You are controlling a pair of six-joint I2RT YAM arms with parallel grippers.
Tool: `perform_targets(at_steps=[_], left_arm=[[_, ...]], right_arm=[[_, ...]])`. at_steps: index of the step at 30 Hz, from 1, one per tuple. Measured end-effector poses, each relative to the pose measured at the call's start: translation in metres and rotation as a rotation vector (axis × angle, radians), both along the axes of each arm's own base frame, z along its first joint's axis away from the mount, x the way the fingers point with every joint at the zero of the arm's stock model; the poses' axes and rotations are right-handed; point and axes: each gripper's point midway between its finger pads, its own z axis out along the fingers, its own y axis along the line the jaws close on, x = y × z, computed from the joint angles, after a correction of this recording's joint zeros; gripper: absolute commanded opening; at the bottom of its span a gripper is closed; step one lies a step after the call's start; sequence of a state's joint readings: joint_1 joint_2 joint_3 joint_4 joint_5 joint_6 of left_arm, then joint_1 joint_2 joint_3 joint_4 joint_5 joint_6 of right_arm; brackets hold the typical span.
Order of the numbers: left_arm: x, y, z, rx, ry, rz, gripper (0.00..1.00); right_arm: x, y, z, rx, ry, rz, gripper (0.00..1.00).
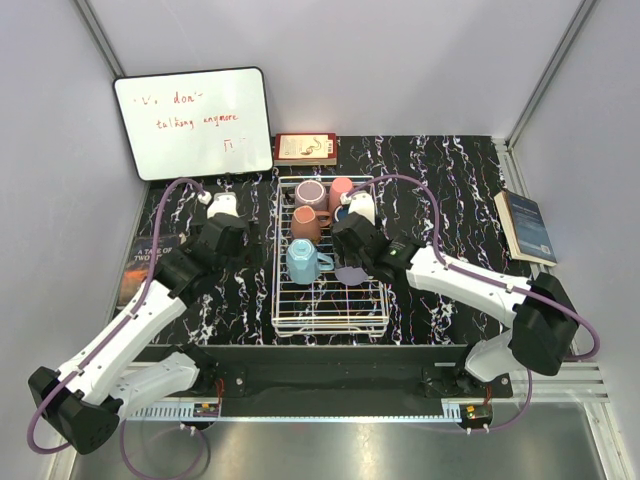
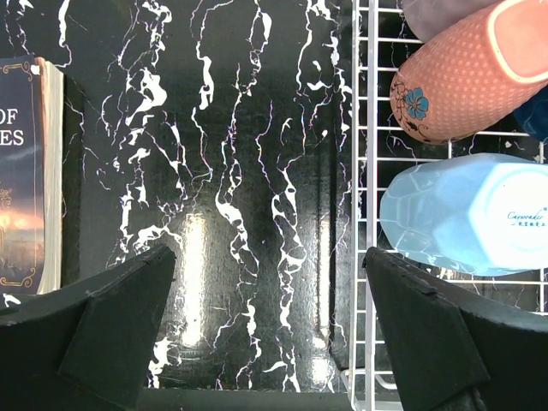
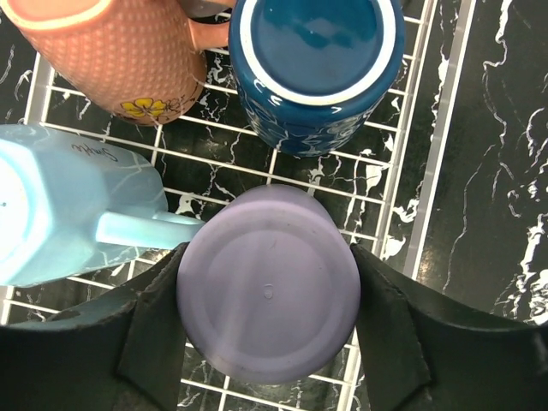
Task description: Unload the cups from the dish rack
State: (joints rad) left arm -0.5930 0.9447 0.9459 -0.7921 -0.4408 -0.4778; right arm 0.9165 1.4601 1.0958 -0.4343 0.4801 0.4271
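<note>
The white wire dish rack [image 1: 330, 325] stands mid-table and holds several cups. A lavender cup [image 3: 268, 295] sits upside down near the rack's right edge, and my right gripper [image 3: 268, 318] is shut on it, one finger pressed against each side. Behind it is a dark blue cup [image 3: 317, 60], with a terracotta cup [image 3: 120, 60] and a light blue mug [image 3: 60, 205] lying to the left. At the far end are a mauve cup [image 1: 309, 192] and a salmon pink cup [image 1: 341, 188]. My left gripper [image 2: 270, 330] hangs open and empty over the table, just left of the rack [image 2: 358, 171].
A whiteboard [image 1: 193, 122] leans at the back left, with a red book [image 1: 306, 148] beside it. A blue book [image 1: 527, 226] lies at the right edge. Another book [image 2: 26, 171] lies on the black marbled table left of my left gripper.
</note>
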Motion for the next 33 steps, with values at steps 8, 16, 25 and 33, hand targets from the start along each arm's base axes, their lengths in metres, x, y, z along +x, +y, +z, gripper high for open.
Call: perform_targets(at_steps=[8, 16, 25, 33], left_arm=[[0.0, 0.0, -0.002, 0.002, 0.005, 0.001, 0.99], [0.0, 0.0, -0.002, 0.002, 0.005, 0.001, 0.99], [0.0, 0.0, 0.001, -0.002, -0.001, 0.002, 0.99], [0.006, -0.008, 0.031, -0.102, -0.088, 0.014, 0.99]], right_arm=[[0.0, -0.001, 0.0, -0.004, 0.002, 0.001, 0.0], [0.0, -0.001, 0.027, 0.028, -0.035, 0.014, 0.0], [0.007, 0.004, 0.124, 0.172, -0.198, 0.03, 0.0], [0.009, -0.028, 0.17, 0.351, -0.326, -0.04, 0.0]])
